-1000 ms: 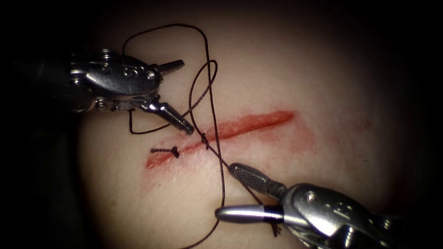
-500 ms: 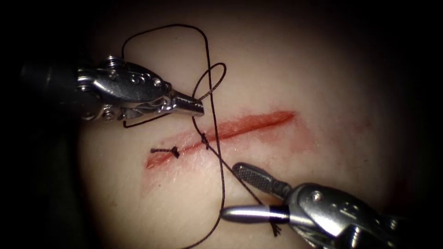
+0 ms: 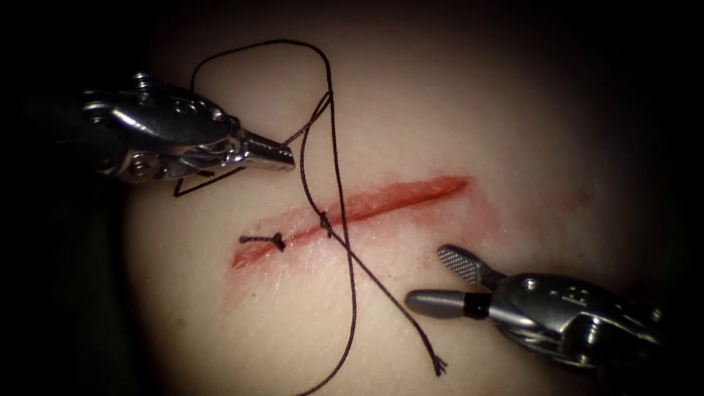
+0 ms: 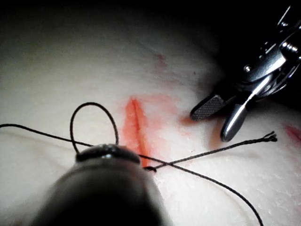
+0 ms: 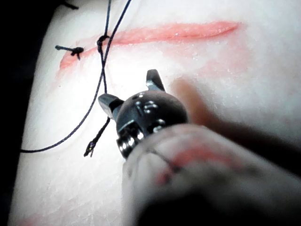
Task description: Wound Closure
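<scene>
My left tool (image 3: 282, 156) is clamped on the thread (image 3: 334, 176), pinched right at the jaw tips, up and left of the cut (image 3: 352, 211). No needle that I can make out. Just past my tips the thread drops to a knot (image 3: 324, 220) on the cut; another knot (image 3: 278, 240) sits further left. My right tool (image 3: 433, 282) is spread wide, holding nothing, over bare tissue (image 3: 528, 132) below the right part of the cut, with the frayed thread end (image 3: 438, 364) loose beside it.

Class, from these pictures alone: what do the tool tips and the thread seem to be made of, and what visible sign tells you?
Left gripper and right gripper: polished metal, likely steel, judging by the bright glints; one right fingertip has a cross-hatched gripping face. Thread: dark fibre, perhaps braided, since its cut end frays.
</scene>
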`<state>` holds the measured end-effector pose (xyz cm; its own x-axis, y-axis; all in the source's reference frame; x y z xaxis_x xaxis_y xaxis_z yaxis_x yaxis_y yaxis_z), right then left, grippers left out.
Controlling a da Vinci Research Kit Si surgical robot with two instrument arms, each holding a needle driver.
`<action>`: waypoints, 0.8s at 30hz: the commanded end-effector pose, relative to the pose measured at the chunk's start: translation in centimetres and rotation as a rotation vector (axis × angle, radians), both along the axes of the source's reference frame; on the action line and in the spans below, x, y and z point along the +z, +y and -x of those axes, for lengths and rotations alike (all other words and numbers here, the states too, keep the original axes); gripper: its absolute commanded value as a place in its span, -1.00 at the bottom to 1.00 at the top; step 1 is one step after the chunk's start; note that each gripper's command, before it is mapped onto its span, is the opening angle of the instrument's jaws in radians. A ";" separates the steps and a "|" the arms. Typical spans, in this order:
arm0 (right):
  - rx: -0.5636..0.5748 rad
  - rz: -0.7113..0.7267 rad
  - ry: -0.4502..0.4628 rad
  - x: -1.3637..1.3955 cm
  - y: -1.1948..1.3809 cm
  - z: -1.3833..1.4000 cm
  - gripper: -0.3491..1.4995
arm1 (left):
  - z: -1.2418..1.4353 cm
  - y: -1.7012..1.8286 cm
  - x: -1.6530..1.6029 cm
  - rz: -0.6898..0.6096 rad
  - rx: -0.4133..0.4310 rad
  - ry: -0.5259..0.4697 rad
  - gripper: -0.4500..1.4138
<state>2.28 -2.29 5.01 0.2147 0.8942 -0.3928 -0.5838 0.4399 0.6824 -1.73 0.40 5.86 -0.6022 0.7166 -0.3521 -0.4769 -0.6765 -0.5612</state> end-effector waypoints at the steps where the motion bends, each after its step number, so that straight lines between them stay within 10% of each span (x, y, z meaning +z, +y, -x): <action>1: -0.027 -0.066 -0.022 -0.04 0.08 -0.07 0.51 | 0.05 0.01 0.06 0.004 -0.004 0.001 -1.00; 11: -0.258 -0.218 -0.068 -0.36 0.11 -0.25 0.44 | 0.03 0.03 0.13 0.011 -0.007 0.004 -1.00; 20: -0.306 -0.265 -0.041 -0.44 0.25 -0.44 -0.51 | 0.04 0.01 0.16 0.016 -0.008 0.013 -1.00; 24: -0.323 -0.253 -0.075 -0.26 0.11 -0.54 -0.16 | 0.04 0.01 0.16 0.016 -0.008 0.013 -1.00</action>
